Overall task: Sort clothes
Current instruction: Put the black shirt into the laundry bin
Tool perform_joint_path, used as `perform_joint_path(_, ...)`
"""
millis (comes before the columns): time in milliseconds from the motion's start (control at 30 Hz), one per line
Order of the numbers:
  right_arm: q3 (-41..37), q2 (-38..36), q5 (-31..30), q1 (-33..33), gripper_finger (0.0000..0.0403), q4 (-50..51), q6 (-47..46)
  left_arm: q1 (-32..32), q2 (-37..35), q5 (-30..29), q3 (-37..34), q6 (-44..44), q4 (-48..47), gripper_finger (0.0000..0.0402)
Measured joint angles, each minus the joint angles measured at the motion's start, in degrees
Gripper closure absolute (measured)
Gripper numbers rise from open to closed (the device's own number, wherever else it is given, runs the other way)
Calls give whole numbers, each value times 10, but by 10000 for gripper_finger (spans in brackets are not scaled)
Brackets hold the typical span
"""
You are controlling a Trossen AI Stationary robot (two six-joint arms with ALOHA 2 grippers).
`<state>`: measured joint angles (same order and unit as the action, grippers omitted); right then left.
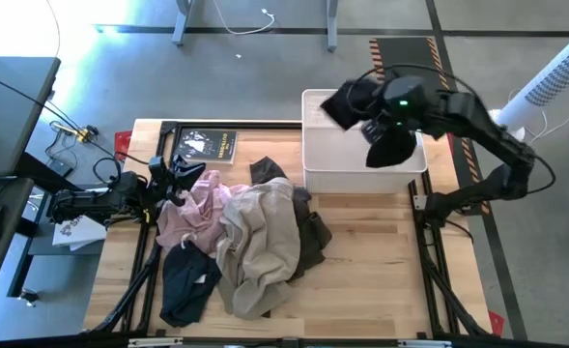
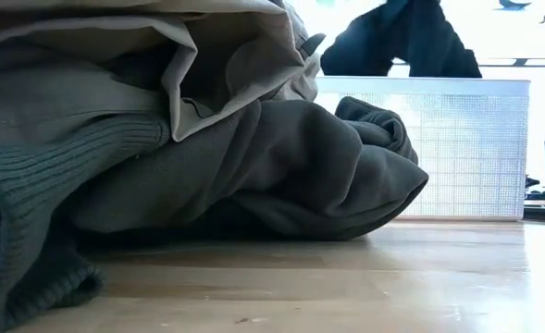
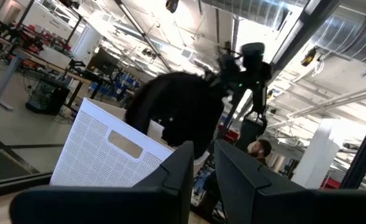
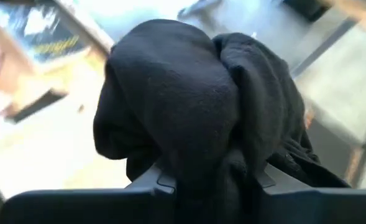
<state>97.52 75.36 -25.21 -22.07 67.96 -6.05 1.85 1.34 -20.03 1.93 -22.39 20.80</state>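
Down at table level, the dark olive-brown garment (image 2: pixel 281 176) fills the near foreground, slumped on the wood with a ribbed cuff at lower left of the frame, and the beige garment (image 2: pixel 207 65) draped over its top. Behind them stands the white lattice basket (image 2: pixel 457 148), with the black garment (image 2: pixel 402 42) hanging above its rim.

From overhead, the pile sits at centre-left of the table (image 1: pixel 371 261). The navy garment (image 1: pixel 187 280) lies at the lower left of the heap, the beige garment (image 1: pixel 260 242) sprawls across the middle, the olive-brown one (image 1: pixel 313 237) peeks out on its right side, and the pale pink garment (image 1: pixel 192 208) lies at the pile's left, touching the beige.

The left gripper (image 1: pixel 173 179) is at the pink garment's upper-left edge, well above the table; in its wrist view the two fingers (image 3: pixel 176 171) stand slightly parted with nothing between them.

Further back, a dark book (image 1: pixel 205 145) lies flat at the upper left of the table, apart from the pile.

At upper right of the frame, the right gripper (image 1: pixel 390 121) is over the basket (image 1: pixel 361 169), pinching the black garment (image 1: pixel 392 145), which dangles in a bunch above the basket's opening. Its wrist view shows the black fabric (image 4: pixel 195 118) clamped between the fingers and bulging out in two rounded folds.
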Motion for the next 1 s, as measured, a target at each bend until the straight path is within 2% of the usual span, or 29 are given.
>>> perform_joint_path(67, -22, 16, 19, -17, 321, 0, 7, 0, 0, 0, 0, 0, 0, 339)
perform_joint_path(267, -69, 69, 12, -52, 314, -1, 62, 0, 0, 3, 0, 0, 0, 339)
perform_joint_path(533, -84, 128, 20, -70, 307, 2, 74, 0, 0, 4, 0, -10, -9, 339)
perform_joint_path(700, -84, 151, 53, -69, 251, 2, 60, 0, 0, 4, 0, -15, -17, 339)
perform_joint_path(833, -84, 159, 57, -69, 200, 4, 60, 0, 0, 7, 0, -16, -17, 339)
perform_joint_path(1000, -84, 158, 61, -69, 182, 20, 49, 0, 0, 14, 0, -16, -17, 339)
